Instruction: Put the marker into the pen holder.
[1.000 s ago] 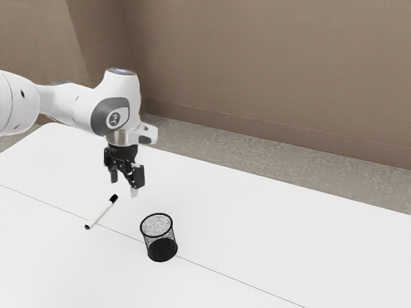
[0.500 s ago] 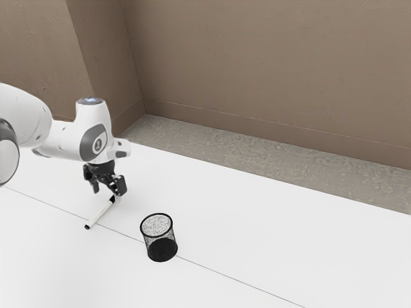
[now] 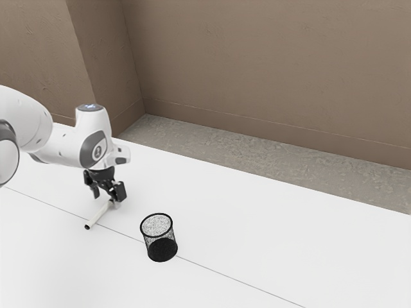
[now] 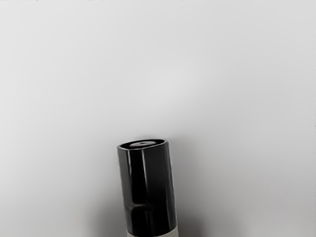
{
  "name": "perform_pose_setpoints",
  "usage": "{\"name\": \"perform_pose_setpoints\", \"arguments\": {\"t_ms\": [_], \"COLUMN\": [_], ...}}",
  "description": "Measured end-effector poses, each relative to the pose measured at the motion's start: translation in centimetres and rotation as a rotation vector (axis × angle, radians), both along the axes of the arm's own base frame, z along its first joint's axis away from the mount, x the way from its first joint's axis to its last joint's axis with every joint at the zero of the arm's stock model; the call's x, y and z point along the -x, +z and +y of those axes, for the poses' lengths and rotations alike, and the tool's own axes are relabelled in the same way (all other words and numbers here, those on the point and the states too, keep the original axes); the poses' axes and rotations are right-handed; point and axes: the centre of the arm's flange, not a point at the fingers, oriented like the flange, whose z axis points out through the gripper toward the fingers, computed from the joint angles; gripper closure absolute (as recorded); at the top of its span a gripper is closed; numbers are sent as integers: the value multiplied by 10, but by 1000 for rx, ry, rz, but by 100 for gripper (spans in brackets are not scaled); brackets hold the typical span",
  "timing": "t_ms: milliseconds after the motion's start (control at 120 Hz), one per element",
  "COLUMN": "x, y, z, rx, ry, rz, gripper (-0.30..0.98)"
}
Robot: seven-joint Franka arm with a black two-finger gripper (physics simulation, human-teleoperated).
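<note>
Lying on the smooth white table (image 3: 289, 237), toward the exterior view's left: slim, pale marker (image 3: 98, 215). At its far end, black gripper (image 3: 107, 199), fingers parted, released. Farther right, round pen holder (image 3: 160, 248) of dark mesh. Close up in the wrist view: glossy, faceted black cap (image 4: 148, 190), disc recessed in its end.

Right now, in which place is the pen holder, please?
The pen holder stands upright on the white table, beside the thin dark line across it, to the exterior view's right of the marker.
</note>
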Motion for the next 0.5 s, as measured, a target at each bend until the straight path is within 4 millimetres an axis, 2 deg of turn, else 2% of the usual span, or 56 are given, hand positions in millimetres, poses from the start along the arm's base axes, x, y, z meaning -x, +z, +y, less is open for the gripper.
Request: {"name": "perform_pose_setpoints", "arguments": {"t_ms": [500], "x": [0], "y": [-3], "z": [-1], "rx": [1], "ry": [-11], "rz": [-14], "gripper": [0]}}
